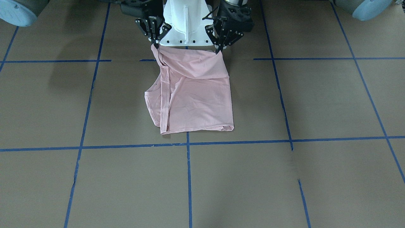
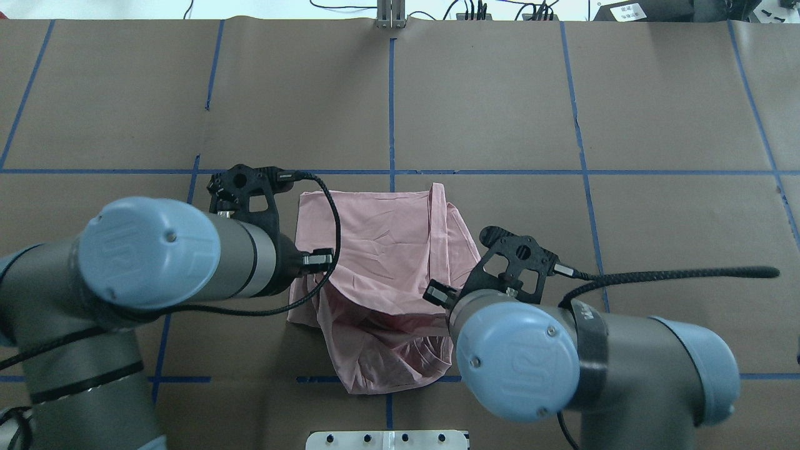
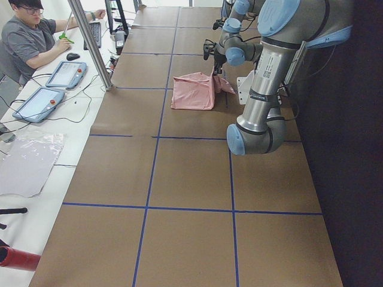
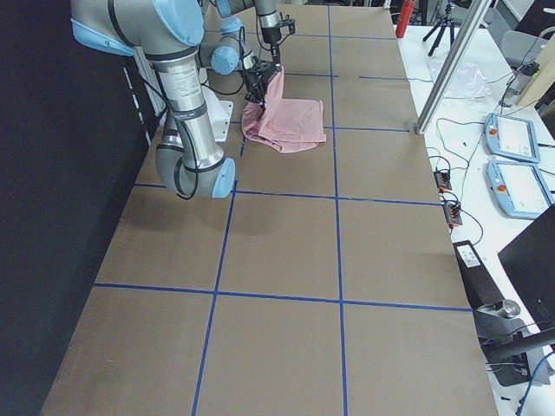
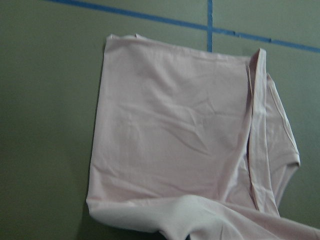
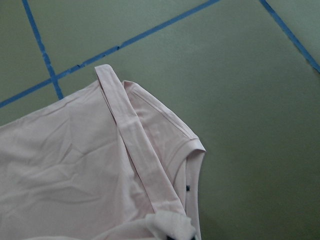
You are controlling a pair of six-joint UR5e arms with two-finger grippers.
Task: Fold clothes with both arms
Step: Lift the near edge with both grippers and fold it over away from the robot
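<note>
The left gripper (image 1: 219, 49) and right gripper (image 1: 155, 44) were each clamped on a raised corner of the T-shirt (image 1: 196, 95), whose far part lay on the table (image 1: 316, 101).

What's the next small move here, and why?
Probably carry both corners forward, over the shirt, toward its far edge. The left gripper and right gripper each pinch a raised near corner of the shirt, while its far half lies flat on the table.
</note>
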